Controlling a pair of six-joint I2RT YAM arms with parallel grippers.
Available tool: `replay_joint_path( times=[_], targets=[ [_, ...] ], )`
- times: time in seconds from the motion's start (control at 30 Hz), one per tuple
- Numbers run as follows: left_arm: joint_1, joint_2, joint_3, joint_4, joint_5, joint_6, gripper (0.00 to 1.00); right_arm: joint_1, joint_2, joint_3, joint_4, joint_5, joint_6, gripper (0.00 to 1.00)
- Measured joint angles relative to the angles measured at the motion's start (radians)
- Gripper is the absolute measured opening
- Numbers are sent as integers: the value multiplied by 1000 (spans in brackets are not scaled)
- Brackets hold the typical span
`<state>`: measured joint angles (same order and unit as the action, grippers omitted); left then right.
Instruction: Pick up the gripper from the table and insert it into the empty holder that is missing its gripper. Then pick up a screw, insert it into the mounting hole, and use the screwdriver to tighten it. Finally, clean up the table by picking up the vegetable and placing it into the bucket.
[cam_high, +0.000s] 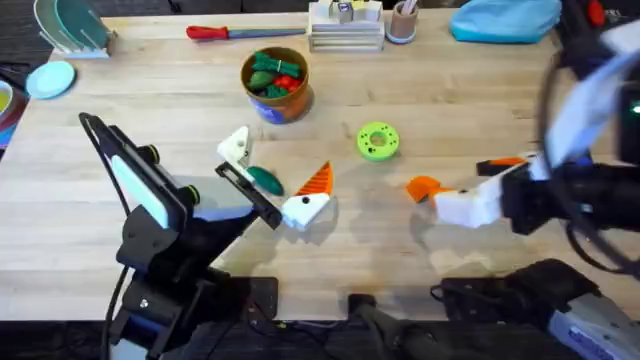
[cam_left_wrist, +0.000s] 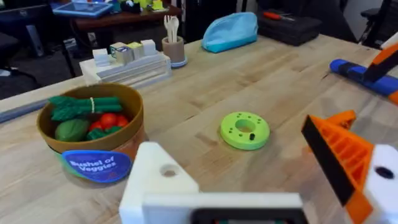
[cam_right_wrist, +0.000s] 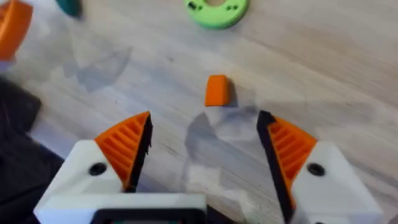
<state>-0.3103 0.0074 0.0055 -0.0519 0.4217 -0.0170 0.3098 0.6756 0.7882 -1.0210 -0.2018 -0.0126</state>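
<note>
Right gripper: I see both orange pads wide apart, nothing between them, low over the table.
Gripper tip: loose orange wedge, flat on the wood just ahead of my right fingers, not touched (in overhead it sits right at the right arm's nose).
Left gripper: spread open, gripping nothing; one finger carries an orange tip, the other is the bare white holder.
Holder, wrist view: plain white block with a round hole in its face, no tip on it.
Vegetable: dark teal, lying on the table between my left fingers, beside the black bar of the left gripper; can't tell if it touches.
Bucket: upright, far side of the left gripper, apart from it. Contents in left wrist view: a tied bunch of green stalks across the top, a rounded green piece and red pieces below. Blue label on the front.
Green disc: flat on the table between bucket and gripper tip, touching neither.
Screwdriver: blue, lying on the table past the orange-tipped finger, partly hidden.
Red screwdriver: at the far edge.
</note>
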Motion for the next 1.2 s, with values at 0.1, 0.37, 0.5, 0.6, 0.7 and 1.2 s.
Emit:
replay_joint_path(
  times=[0.1, 0.37, 0.5, 0.6, 0.7, 1.2],
  targets=[
    [0, 0, 0, 0, 0, 0, 993, 88, 71, 0, 3, 22, -5, 994],
    [0, 0, 0, 0, 0, 0, 993, 142, 244, 0, 23, 60, -12, 994],
    [0, 0, 0, 0, 0, 0, 993, 142, 340, 0, 39, 65, -12, 992],
    [0, 0, 0, 0, 0, 0, 993, 142, 397, 0, 59, 67, -12, 992],
    [0, 0, 0, 0, 0, 0, 993, 142, 427, 0, 74, 67, -12, 992],
    [0, 0, 0, 0, 0, 0, 993, 142, 431, 0, 118, 145, -1, 824]
  ],
)
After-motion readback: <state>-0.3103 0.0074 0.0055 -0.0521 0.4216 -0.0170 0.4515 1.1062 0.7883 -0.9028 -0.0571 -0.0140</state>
